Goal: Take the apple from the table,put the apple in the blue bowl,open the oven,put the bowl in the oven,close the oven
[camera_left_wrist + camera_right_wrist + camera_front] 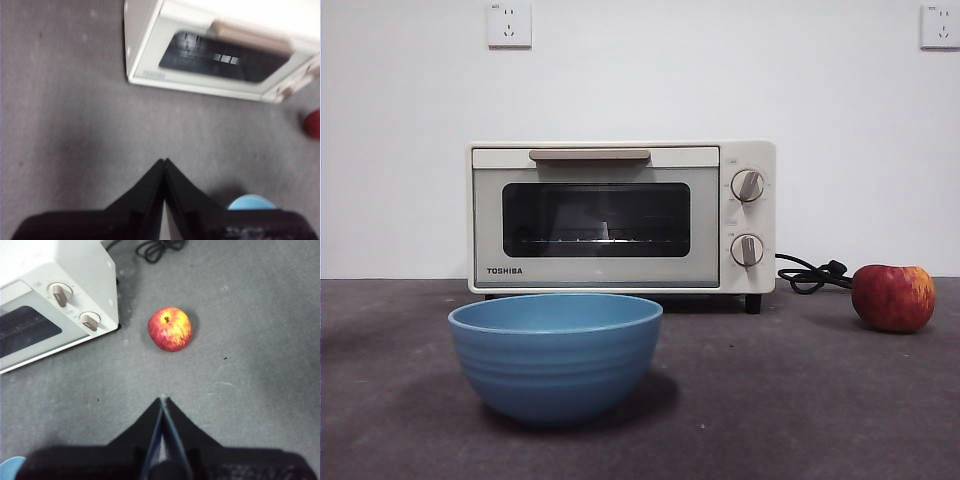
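1. The apple (893, 297) sits on the desk (770, 400) toward its right edge, beside the shut Toshiba toaster oven (620, 215); a black cord (810, 275) lies between them.
2. The blue bowl (556, 352) stands empty in front of the oven.
3. The left gripper (164, 162) and right gripper (163, 401) hang above the desk, fingers together.

I read one word plainly: TOSHIBA, in dark capitals on the lower left corner of the oven (620, 217) door frame, below the glass, in the front view; in my left wrist view the same spot on the door carries a dark smear where the brand sits, too blurred to spell out; around the two knobs (747, 186) there are fine grey marks and tiny captions, too small for me to read; my right wrist view shows the knobs' scales likewise illegible.
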Tool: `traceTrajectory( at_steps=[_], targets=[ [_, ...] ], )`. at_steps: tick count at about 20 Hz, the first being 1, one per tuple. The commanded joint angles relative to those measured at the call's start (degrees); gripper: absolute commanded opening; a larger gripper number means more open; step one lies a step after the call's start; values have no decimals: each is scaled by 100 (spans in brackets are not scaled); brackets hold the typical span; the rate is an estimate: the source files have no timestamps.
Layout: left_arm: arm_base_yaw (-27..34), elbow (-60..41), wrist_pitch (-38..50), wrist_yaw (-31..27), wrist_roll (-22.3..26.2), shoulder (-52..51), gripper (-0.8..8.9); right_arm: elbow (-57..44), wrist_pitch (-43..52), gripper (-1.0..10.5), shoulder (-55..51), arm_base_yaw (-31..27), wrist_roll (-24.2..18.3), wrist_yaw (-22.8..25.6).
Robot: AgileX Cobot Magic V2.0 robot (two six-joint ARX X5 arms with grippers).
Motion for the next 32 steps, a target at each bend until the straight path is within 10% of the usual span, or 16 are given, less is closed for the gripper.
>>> traceTrajectory(
  at_steps=[1, 7, 11, 20, 26, 32],
  targets=[
    [22, 166, -284, 17, 411, 321, -4, 240, -133, 1, 354, -2, -116, 0],
    [20, 203, -940, 15, 763, 804, -4, 907, -184, 1, 1537, -2, -337, -365],
    [-2, 201, -988, 17, 798, 835, -4, 1392, -382, 1, 2592, 7, -1150, -1530],
    [-219, 201, -981, 15, 796, 837, -4, 2490, -396, 27, 4675, 260, -1532, -765],
    [-348, 201, -892, 11, 791, 872, -4, 3088, -435, 713, 5615, 431, -1554, -227],
    [-356, 201, -879, -4, 791, 973, -4, 3628, -417, 729, 6500, 452, -1685, -26]
  ],
)
